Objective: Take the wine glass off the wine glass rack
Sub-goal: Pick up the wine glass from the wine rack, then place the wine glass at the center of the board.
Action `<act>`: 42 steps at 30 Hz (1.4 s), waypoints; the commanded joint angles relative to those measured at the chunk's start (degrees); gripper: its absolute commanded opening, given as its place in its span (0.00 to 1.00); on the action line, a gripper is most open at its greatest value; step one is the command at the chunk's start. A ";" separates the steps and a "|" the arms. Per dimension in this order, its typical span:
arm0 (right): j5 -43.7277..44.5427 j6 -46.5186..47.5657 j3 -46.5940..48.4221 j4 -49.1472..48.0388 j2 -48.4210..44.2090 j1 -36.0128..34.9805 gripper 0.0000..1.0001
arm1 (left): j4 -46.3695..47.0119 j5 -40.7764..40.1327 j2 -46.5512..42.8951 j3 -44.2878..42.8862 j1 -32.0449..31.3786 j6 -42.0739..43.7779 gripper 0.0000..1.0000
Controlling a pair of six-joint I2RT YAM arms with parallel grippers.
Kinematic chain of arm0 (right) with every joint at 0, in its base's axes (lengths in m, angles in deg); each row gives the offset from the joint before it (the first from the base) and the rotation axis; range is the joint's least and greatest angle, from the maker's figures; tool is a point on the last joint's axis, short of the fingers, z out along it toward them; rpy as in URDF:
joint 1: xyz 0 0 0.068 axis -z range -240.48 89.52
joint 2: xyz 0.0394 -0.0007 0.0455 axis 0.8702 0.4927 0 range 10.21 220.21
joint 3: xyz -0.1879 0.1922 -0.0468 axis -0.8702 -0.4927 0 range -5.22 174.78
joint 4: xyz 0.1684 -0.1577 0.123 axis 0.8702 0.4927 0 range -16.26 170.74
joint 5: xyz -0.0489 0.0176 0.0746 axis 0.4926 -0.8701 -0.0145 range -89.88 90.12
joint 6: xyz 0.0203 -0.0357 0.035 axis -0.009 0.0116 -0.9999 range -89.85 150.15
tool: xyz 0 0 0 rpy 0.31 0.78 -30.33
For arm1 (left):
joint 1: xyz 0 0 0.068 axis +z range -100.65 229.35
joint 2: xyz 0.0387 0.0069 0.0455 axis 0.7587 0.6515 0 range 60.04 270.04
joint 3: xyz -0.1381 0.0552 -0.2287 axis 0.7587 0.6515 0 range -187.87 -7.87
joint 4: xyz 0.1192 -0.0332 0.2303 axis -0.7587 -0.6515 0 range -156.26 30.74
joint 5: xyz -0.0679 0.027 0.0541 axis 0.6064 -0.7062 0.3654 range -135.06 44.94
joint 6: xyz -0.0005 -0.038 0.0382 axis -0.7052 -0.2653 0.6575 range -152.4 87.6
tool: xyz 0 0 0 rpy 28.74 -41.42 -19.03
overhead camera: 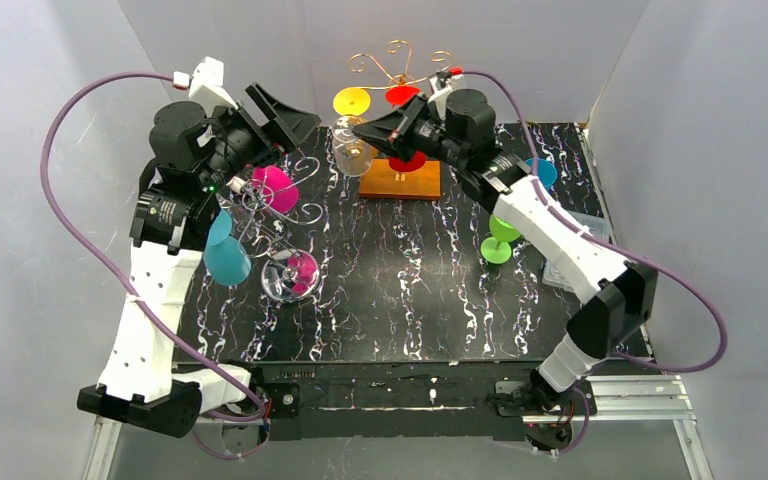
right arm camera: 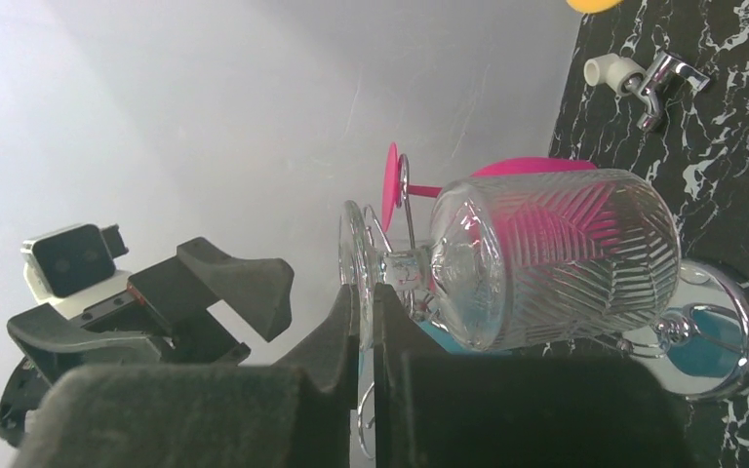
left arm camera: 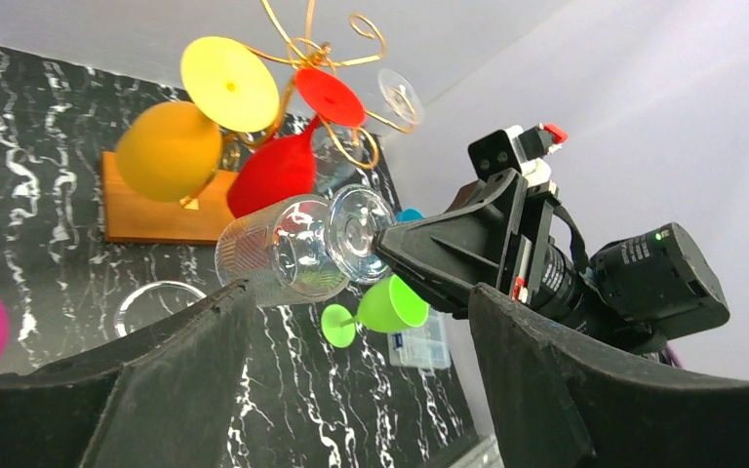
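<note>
My right claw (right arm camera: 369,312) is pinched shut on the foot of the clear wine glass (right arm camera: 546,258). The glass hangs upside down just past my fingertips. My left claw (left arm camera: 356,292) is wide open, facing it. I should hold tight and pull slowly away from the gold rack (left arm camera: 322,58) nearby.

Black table (overhead camera: 400,300) with white marbled streaks.
Back centre: the wooden base (overhead camera: 400,181) of the gold wine glass rack (overhead camera: 398,60) sits flat on it.
Left side: a chrome wire rack (overhead camera: 278,287) stands on its round foot.
Right side: a green glass (overhead camera: 498,240) stands upright, and a clear plastic box (overhead camera: 563,272) sits at the right edge.
</note>
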 commanded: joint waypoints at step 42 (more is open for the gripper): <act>-14.36 -59.65 -31.04 -57.00 -26.31 29.95 0.01 | 29.79 5.94 16.41 -3.44 -23.94 -11.25 0.64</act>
